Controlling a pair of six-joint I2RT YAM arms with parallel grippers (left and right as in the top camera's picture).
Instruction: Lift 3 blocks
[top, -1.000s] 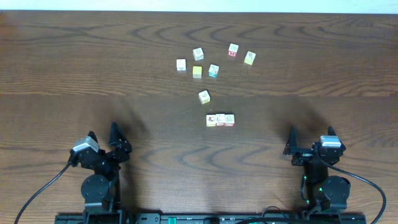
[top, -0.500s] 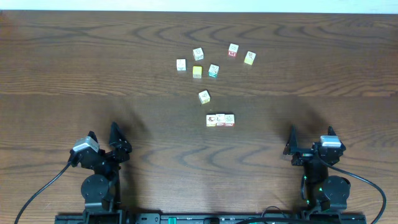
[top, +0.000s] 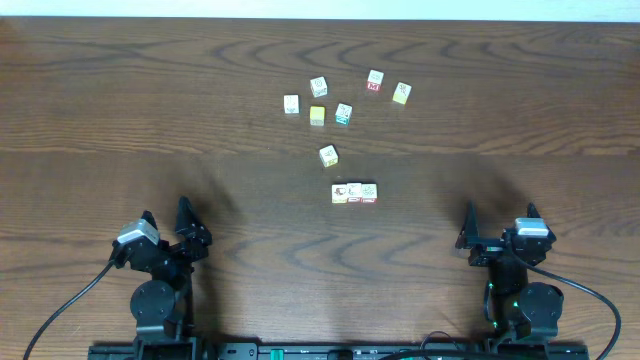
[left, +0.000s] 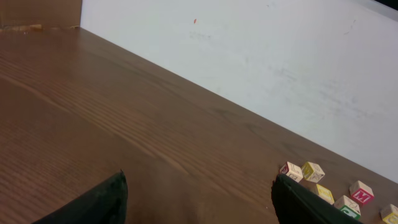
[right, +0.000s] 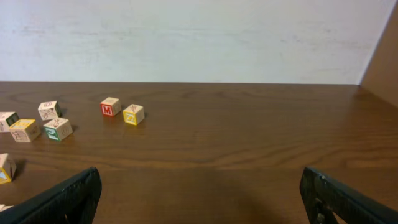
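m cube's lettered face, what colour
Red. The M cube shows best in the right wrist view.

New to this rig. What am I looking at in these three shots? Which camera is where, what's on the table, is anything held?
These are two small robot arms at the near edge of a dark brown wooden table, each ending in a two-finger claw. The overhead picture looks straight down on the left claw and the right claw. The other two pictures come from cameras on the wrists, looking out between each arm's own black fingers. Ten small wooden picture cubes lie on the table. There are three pale red-marked cubes touching in a row and a single pale cube just beyond them. Six more are scattered farther off, including a yellow cube. Both claws are open and hold nothing.
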